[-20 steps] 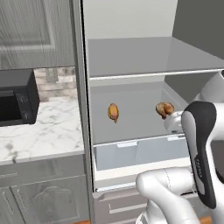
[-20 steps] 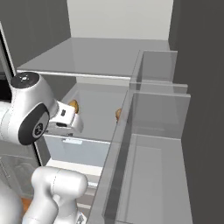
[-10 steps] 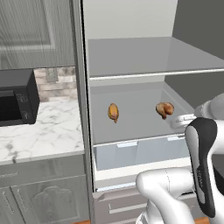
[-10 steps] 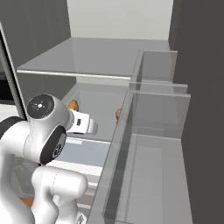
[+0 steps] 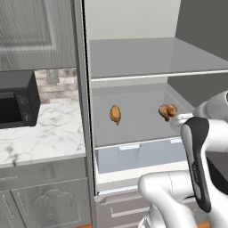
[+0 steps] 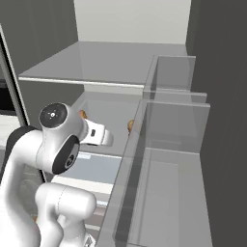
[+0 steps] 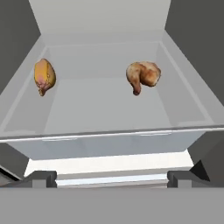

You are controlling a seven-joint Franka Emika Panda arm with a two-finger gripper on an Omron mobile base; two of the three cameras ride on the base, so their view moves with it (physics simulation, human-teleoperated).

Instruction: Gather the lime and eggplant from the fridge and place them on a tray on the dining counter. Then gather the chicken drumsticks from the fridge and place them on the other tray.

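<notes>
Hand view: both drumsticks (image 7: 143, 75), end effector (image 7: 112, 178) released; left base view: microwave (image 5: 17, 104).

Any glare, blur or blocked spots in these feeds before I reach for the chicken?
Hand view: sharp, evenly lit, both drumsticks, left and right, clear with no glare. Left base view: the arm covers the lower right, near the right drumstick. Right base view: translucent door bins veil the shelf, and the arm hides most of one drumstick.
</notes>
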